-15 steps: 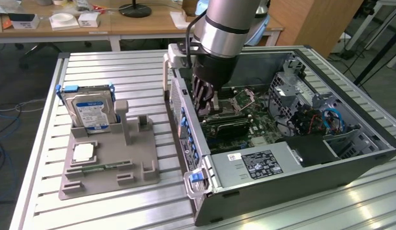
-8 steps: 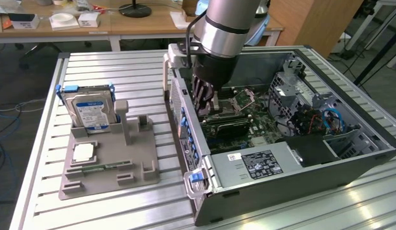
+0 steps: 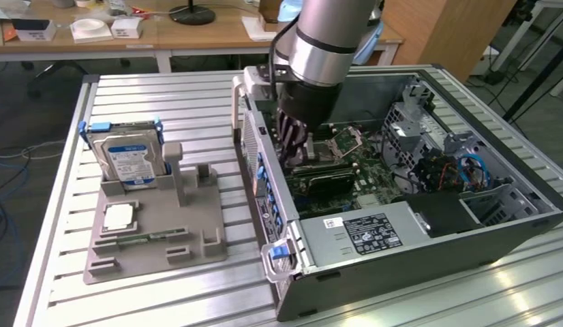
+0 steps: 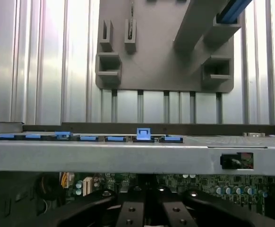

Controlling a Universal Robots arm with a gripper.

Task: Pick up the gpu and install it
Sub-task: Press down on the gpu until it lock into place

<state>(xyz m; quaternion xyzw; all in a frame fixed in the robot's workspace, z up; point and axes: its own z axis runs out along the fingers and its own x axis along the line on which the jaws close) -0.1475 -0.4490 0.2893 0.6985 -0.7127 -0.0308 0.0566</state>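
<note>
Gpu (image 3: 320, 178) — long axis along motherboard (image 3: 373, 178)

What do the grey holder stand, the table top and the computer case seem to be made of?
Grey holder stand: probably plastic, matte; uniform grey, moulded-looking slots and posts.
Table top: likely aluminium, brushed; ribbed silver slats with soft glare.
Computer case: apparently sheet metal, dark painted outside; bare grey, perforated panels inside.

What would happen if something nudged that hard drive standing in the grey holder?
The hard drive looks like a rigid metal box, so it is probably stiff and fairly heavy for its size. It stands on edge in the holder, whose slot likely stops it tipping, though a sideways nudge might rock it.
</note>
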